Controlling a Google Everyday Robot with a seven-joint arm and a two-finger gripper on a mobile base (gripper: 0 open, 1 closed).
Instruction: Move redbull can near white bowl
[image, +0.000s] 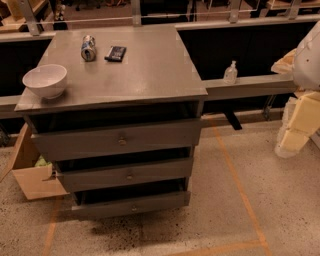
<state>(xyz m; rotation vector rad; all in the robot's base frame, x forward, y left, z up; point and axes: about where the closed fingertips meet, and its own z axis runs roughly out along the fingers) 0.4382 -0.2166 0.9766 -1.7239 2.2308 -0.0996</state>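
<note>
The redbull can (88, 48) lies on its side at the back left of the grey cabinet top (150, 70). The white bowl (45, 80) stands upright at the front left corner of the same top, apart from the can. My gripper (294, 131) hangs at the right edge of the view, off to the right of the cabinet and higher than its top, far from both the can and the bowl. It holds nothing that I can see.
A flat dark packet (115, 53) lies just right of the can. The cabinet has three drawers (120, 141), slightly open. A clear pump bottle (230, 73) stands on the ledge to the right. A cardboard box (30, 172) sits on the floor at left.
</note>
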